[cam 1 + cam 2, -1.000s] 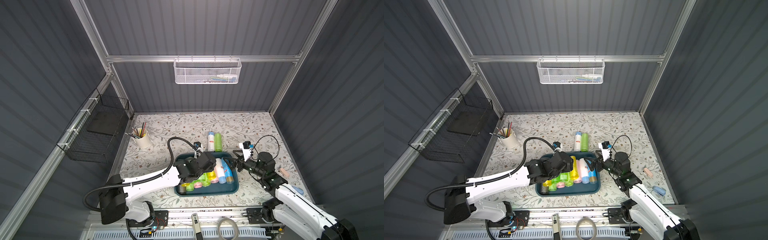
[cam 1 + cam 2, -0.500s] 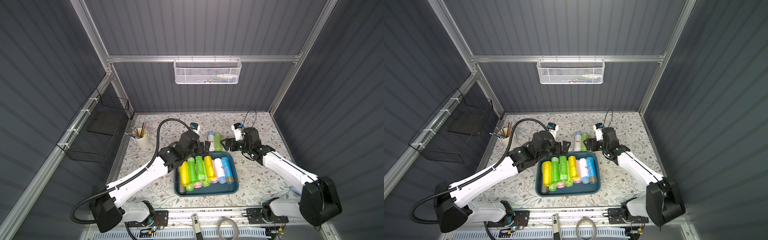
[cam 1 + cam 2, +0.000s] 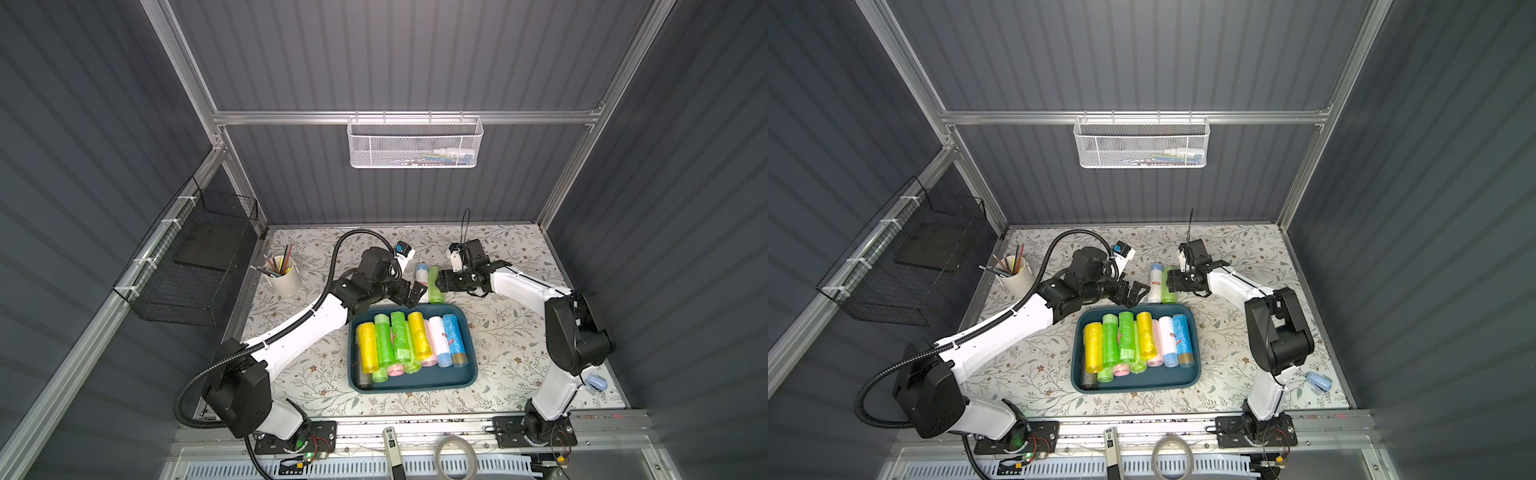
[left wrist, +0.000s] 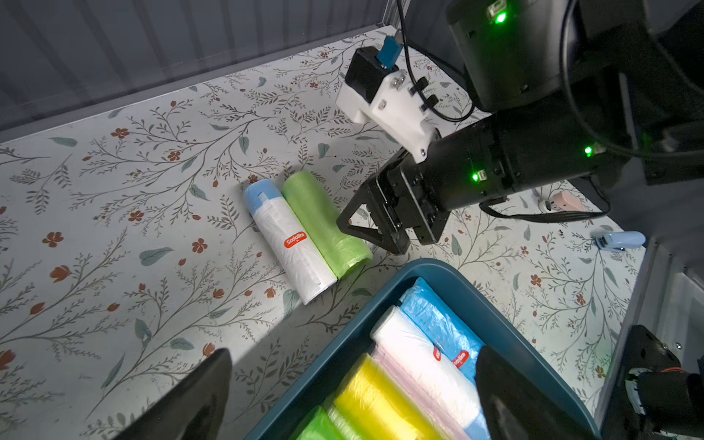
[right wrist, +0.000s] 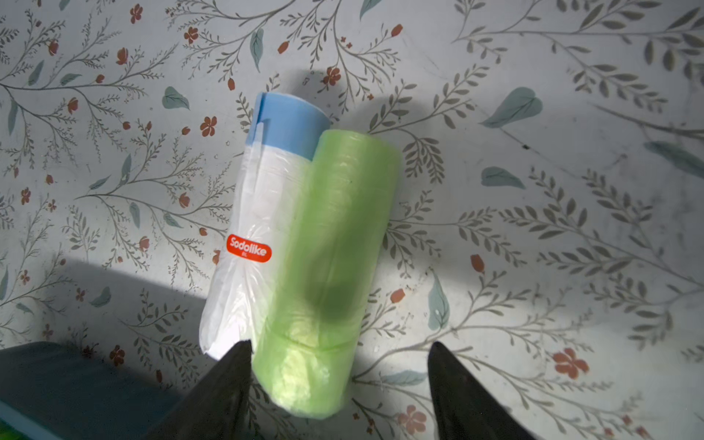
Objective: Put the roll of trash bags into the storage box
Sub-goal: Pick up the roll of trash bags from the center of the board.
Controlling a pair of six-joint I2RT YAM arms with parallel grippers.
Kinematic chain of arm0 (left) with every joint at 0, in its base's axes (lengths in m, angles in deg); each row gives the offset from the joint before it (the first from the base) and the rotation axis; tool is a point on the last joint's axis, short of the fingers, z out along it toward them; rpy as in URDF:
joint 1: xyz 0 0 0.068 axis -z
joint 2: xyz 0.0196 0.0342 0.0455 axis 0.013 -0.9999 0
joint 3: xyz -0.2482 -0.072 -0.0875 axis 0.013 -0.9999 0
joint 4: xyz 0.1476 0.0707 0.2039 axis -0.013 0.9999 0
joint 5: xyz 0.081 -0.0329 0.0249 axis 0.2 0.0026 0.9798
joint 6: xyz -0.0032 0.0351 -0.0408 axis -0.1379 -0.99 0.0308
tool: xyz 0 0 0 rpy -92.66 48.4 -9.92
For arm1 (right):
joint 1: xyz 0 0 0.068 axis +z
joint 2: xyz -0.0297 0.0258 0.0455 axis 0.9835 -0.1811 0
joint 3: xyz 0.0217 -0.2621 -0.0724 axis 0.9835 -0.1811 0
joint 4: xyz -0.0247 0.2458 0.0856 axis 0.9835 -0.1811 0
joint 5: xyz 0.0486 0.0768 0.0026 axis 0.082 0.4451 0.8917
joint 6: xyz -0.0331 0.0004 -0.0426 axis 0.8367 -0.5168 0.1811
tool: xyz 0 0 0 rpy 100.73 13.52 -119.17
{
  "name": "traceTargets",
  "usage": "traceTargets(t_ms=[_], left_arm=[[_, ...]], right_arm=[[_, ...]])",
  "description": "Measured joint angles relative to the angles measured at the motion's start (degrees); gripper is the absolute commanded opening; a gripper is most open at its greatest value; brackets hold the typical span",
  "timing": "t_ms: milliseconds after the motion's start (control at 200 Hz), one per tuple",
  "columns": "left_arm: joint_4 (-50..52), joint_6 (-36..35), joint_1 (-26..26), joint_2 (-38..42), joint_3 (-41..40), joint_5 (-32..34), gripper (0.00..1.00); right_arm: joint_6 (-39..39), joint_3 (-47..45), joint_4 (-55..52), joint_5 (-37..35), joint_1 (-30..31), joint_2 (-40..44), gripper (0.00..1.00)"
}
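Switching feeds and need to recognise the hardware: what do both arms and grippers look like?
The left arm and right arm have white shells and black joints. A black corrugated hose follows the left one; thin black cable trails off the right. The left gripper and right gripper are black with tapered fingers, each by a white camera mount.

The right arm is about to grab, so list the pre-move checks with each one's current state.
1. The right end effector straddles the green roll at one end: ok.
2. Jaws closed on it: not ok, a gap shows on one side.
3. The white roll clear of the jaws: cannot tell; it touches the green roll, and one finger sits at their seam.
4. The left end effector open, away from both rolls: ok.
5. The storage box has bare floor for another roll: ok, along its near edge.
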Motion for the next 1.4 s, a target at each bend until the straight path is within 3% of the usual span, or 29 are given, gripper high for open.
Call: traceTargets(t_ms=[725, 1045, 1396], left_arm=[[5.1, -4.7, -0.5, -2.1, 2.8, 0.6, 1.0], [6.5, -4.2, -0.5, 0.3, 2.8, 4.5, 1.0], [10.1, -2.7, -0.5, -0.4, 3.5, 6.5, 1.0]], right_arm=[[1.3, 10.1, -2.4, 1.8, -0.3, -12.3, 0.68], [1.8, 11.7, -3.4, 1.5, -1.2, -14.1, 0.45], [3.1, 6.1, -2.6, 0.0, -5.7, -9.8, 0.4]])
